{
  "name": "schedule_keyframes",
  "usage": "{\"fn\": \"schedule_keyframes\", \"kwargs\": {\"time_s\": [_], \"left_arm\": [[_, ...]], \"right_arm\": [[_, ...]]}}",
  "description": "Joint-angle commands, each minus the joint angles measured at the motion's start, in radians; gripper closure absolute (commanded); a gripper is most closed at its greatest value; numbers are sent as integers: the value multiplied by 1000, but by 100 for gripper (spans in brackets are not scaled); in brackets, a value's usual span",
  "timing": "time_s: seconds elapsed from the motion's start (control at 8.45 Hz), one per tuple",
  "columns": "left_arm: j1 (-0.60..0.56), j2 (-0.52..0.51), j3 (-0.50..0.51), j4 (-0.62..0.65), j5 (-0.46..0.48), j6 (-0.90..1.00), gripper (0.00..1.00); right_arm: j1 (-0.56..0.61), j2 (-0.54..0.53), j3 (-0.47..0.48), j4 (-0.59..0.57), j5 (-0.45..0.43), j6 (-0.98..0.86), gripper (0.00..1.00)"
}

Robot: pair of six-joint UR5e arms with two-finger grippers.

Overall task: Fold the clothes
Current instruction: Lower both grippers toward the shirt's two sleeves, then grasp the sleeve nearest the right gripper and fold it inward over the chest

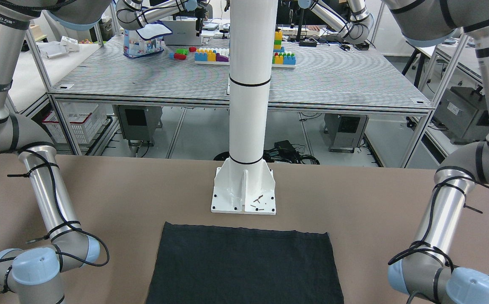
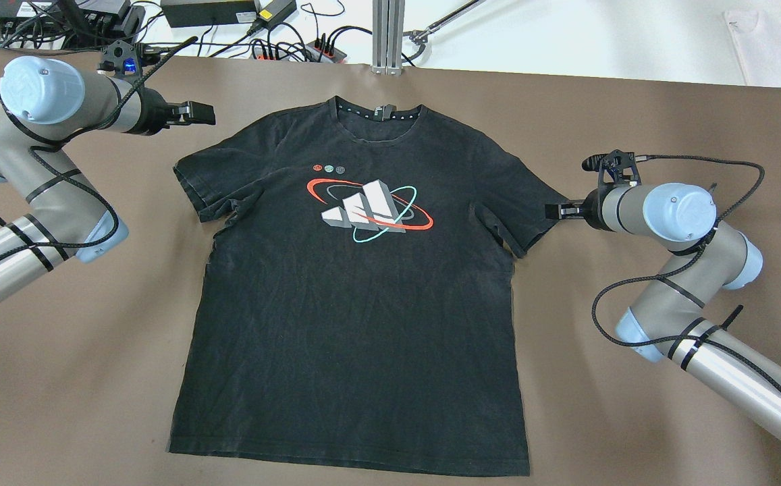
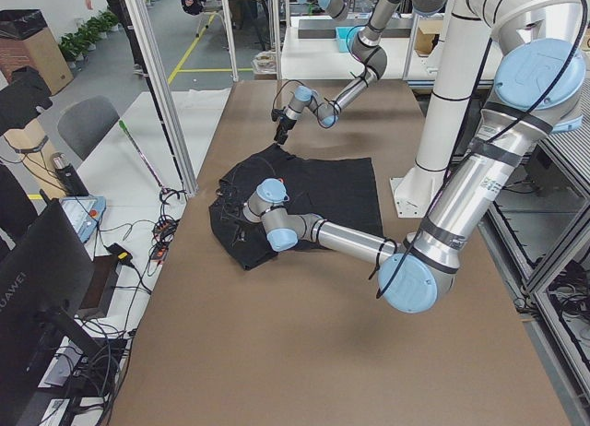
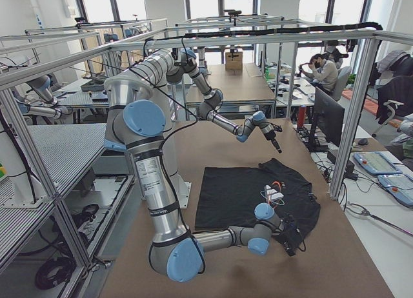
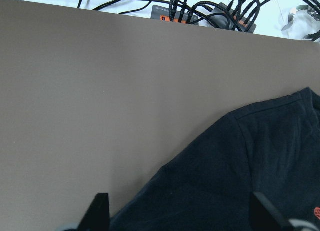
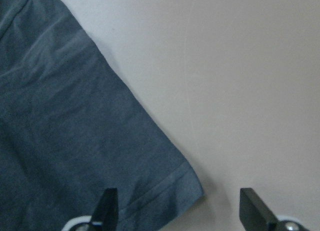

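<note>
A black T-shirt (image 2: 356, 297) is lying flat and face up in the middle of the brown table (image 2: 79, 378). Its collar is pointing at the far edge and its hem is running nearest the robot. A red, white and teal print (image 2: 370, 209) is showing on the chest. The sleeve on the robot's left is lying a little wrinkled, and the other is spreading out smooth. From across the table only the plain lower part of the shirt is showing, as a dark rectangle just in front of the white pole (image 1: 248, 84) and its bolted base.

The right gripper (image 2: 552, 210) is pointing at the hem of the right sleeve, low and just beside it. Its wrist camera is showing the two fingers (image 6: 107, 208) spread wide, with the sleeve's corner lying between them; whether they are touching the cloth cannot be told.

The left gripper (image 2: 202, 113) is hanging near the left shoulder, apart from the cloth in the overhead view. Its fingers (image 5: 100, 211) are likewise standing wide apart, holding nothing, with the shoulder and sleeve edge below.

Cables (image 2: 295, 44) are lying beyond the table's far edge. Coloured building blocks (image 1: 210, 55) are sitting on a second table (image 1: 143, 84) behind the pole.
</note>
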Motion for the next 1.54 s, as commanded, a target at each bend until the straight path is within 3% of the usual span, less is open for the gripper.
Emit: {"fn": "schedule_keyframes", "kwargs": {"time_s": [0.0, 0.24, 0.35, 0.71, 0.95, 1.06, 1.3, 1.42], "left_arm": [[0, 0, 0, 1, 0, 0, 0], [0, -4, 0, 2, 0, 0, 0], [0, -5, 0, 2, 0, 0, 0], [0, -7, 0, 2, 0, 0, 0], [0, -19, -1, 7, 2, -6, 0], [0, -20, -1, 7, 2, -6, 0], [0, -22, 0, 10, 2, -6, 0], [0, -22, 0, 10, 2, -6, 0]], "right_arm": [[-3, 2, -2, 0, -7, 1, 54], [-3, 5, 0, 0, -7, 1, 92], [-3, 13, 4, 0, -5, 3, 99], [1, 42, 12, -2, 7, 8, 100], [33, 54, 64, -15, 90, 15, 100], [61, 86, 108, -82, 142, 44, 100], [63, 209, 122, -234, 141, 98, 100], [52, 243, 116, -248, 127, 124, 100]]}}
